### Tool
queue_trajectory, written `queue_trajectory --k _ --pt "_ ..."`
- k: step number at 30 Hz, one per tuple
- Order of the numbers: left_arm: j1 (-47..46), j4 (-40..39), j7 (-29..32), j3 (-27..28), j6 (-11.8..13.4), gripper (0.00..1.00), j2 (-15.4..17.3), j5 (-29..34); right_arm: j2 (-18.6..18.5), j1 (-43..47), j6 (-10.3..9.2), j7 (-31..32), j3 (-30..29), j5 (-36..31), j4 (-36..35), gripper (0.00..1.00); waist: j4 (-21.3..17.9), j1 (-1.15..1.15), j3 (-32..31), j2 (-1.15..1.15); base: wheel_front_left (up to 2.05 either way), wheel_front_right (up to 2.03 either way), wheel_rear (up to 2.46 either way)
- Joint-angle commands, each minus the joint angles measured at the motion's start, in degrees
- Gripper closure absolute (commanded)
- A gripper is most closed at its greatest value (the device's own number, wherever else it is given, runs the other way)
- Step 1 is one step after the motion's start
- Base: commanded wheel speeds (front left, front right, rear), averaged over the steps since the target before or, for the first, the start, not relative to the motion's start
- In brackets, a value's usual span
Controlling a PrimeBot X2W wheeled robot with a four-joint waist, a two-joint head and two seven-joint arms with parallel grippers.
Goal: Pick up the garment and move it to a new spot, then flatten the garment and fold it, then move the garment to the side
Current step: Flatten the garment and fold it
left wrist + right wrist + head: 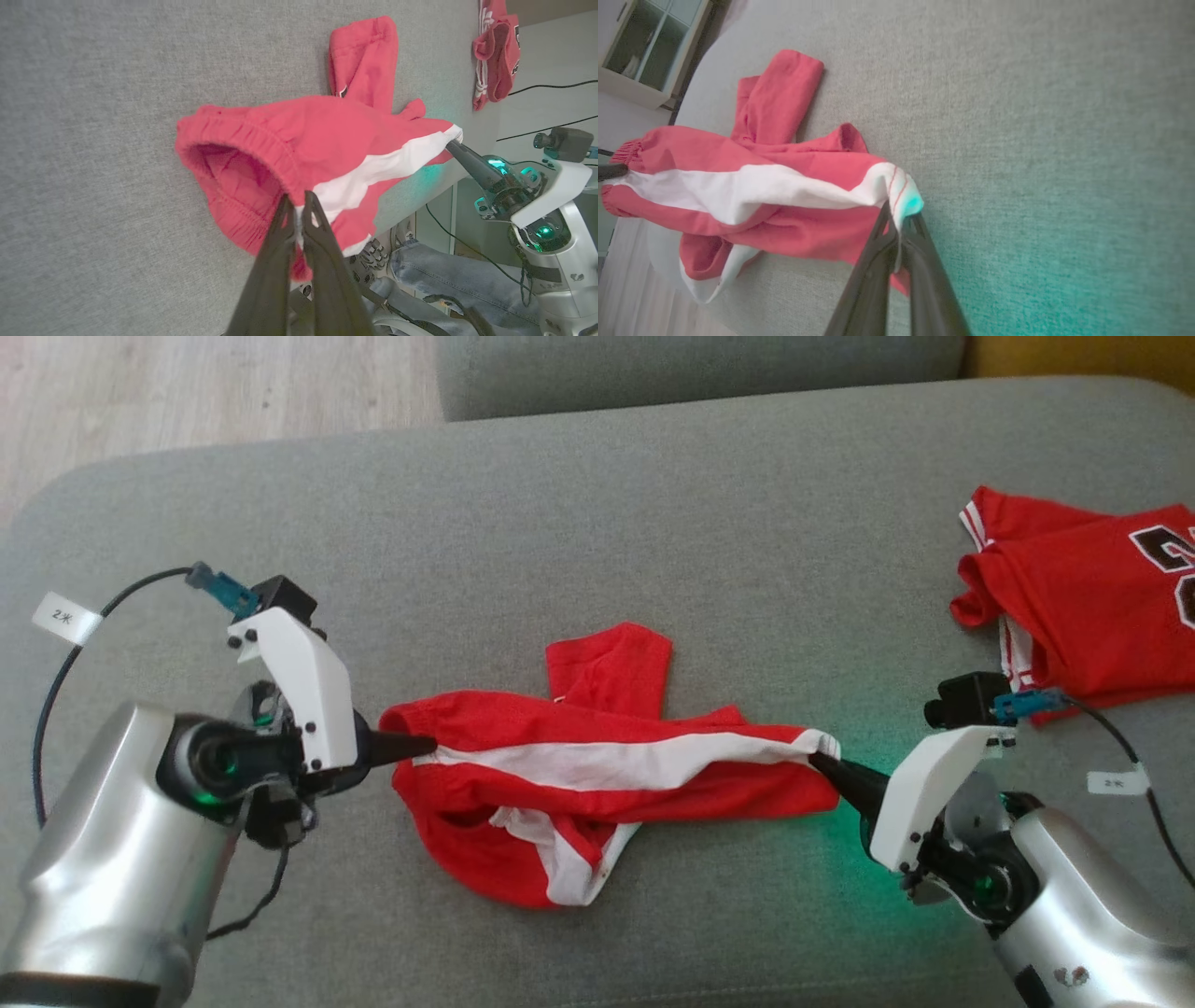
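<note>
Holding the garment (pixel 607 761), left pincer (pixel 425 745) and right pincer (pixel 822 763) clamp opposite ends.

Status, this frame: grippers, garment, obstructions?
Left gripper shut on red shorts at waistband. Right gripper shut on leg hem. Shorts stretched between them. Red jersey apart, on the right.

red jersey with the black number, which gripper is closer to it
Right. The right gripper grips the hem of the red shorts a short way from the jersey; the left gripper holds their waistband, far off to the left.
</note>
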Motion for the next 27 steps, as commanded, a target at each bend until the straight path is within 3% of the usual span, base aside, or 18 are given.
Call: queue_trajectory --k 1,14,27 --pt "-3.28 -1.80 -0.48 2.93 -0.64 1.00 1.94 -0.35 -0.94 -1.81 -0.04 -1.09 0.82 0.47 -2.28 1.00 0.03 0.00 -0.54 0.00 0.00 0.00 0.00" --pt "-9.29 -6.86 -8.89 8.50 -1.86 1.00 1.42 -0.72 -5.34 -8.55 -0.04 -9.11 -0.05 1.21 -10.65 1.00 0.46 0.00 0.66 0.00 0.00 0.00 0.00" --pt "-34.45 1.84 -20.97 7.28 -4.69 1.00 -2.91 8.22 -7.58 -37.49 -0.04 -10.25 -0.70 6.71 -4.85 1.00 1.77 0.00 14.42 0.00 0.00 0.00 0.00"
